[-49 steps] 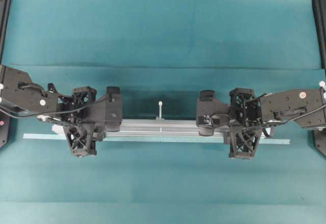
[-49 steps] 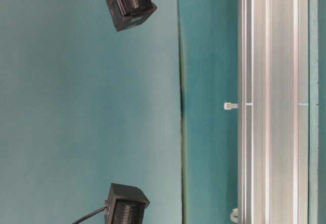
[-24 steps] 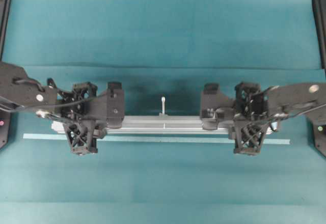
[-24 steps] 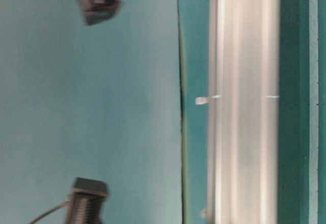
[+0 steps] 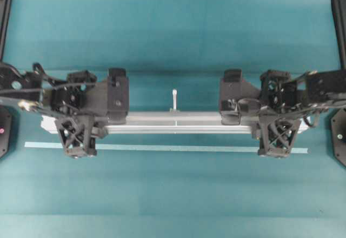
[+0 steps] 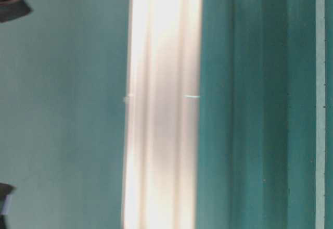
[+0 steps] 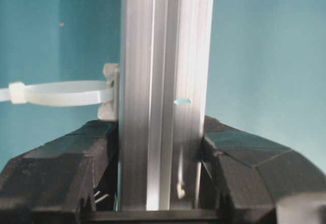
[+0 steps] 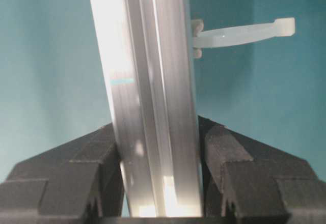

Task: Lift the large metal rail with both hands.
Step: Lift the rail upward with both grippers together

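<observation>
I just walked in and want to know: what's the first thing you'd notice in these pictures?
The long shiny large metal rail stretches across the middle of the teal table. The left gripper and right gripper each clamp it near an end, black jaws pressed to both sides. A white zip tie sticks out at the middle, and a pale tape stripe lies just in front.

You see the large metal rail spanning between the left gripper and right gripper, one near each end, with the tape stripe on the table just in front (apart from it).
</observation>
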Tool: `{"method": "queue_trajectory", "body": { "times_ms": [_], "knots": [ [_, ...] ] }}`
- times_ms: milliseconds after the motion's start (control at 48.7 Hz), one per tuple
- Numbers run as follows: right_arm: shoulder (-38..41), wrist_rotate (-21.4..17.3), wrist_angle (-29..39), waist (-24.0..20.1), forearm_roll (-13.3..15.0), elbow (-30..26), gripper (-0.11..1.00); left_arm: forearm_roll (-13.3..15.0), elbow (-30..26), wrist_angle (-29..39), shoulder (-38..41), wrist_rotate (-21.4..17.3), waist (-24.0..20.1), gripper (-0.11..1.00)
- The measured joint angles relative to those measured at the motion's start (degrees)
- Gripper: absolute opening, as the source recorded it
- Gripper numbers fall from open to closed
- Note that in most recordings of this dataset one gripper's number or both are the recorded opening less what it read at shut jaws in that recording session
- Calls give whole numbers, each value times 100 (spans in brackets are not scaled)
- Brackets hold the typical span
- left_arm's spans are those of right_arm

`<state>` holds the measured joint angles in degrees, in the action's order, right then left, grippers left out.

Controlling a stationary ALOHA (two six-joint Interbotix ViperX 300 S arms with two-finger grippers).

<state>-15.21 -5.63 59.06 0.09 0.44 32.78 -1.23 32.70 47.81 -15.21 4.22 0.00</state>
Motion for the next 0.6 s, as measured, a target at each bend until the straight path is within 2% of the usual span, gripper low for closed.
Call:
{"method": "queue_trajectory", "body": {
  "times_ms": [349, 595],
  "knots": [
    [-88, 9, 835, 0, -202, -703, 38, 0, -756, 1011, -53, -53, 9, 36],
    [-114, -9, 1415, 0, -229, -1362, 38, 0, -1204, 1433, -132, -53, 9, 36]
  ]
}}
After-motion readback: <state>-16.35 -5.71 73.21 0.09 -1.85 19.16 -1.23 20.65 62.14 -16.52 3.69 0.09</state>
